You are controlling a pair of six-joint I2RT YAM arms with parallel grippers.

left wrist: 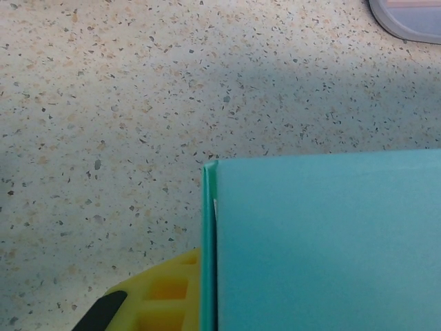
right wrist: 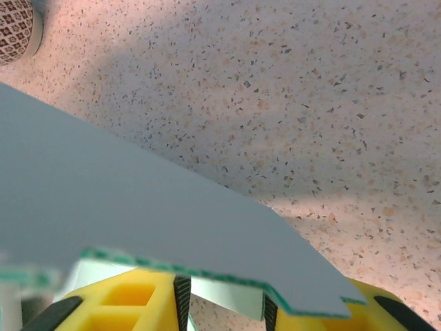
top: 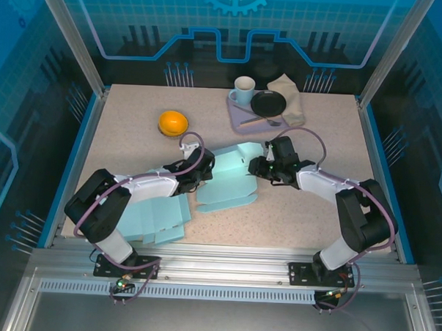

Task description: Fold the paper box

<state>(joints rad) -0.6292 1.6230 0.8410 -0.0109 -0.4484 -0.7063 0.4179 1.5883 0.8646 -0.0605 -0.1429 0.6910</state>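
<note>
Top view: paper box [top: 231, 184] lies part-folded mid-table [top: 133, 154], a bit toward the near edge. Left gripper [top: 199, 170] is at its left edge, right gripper [top: 267, 167] at its right edge, and both arms are stretched in low. More flat sheets [top: 156, 218] sit under the left arm by the near-left corner. An orange [top: 173, 123] bowl is left of centre, toward the far edge. A tray [top: 238, 116] at the far edge carries a mug [top: 244, 88], a black plate [top: 268, 103] and a cloth [top: 290, 95].

Left wrist: a teal box panel [left wrist: 324, 241] stands upright, its vertical edge tight against one yellow finger [left wrist: 169, 293]. The other finger is hidden behind the panel. Fingers pressed together, pinching the panel. Bare table [left wrist: 138, 103] beyond, tray rim [left wrist: 413, 21] in the far-right corner of the view.

Right wrist: a box flap [right wrist: 103, 200] slants across just above the right gripper [right wrist: 224, 307]. The yellow fingers [right wrist: 131, 303] stand apart, with a clear gap between the black pads and pale card showing in it. Can't tell if they touch the card. Table [right wrist: 310, 103] behind.
</note>
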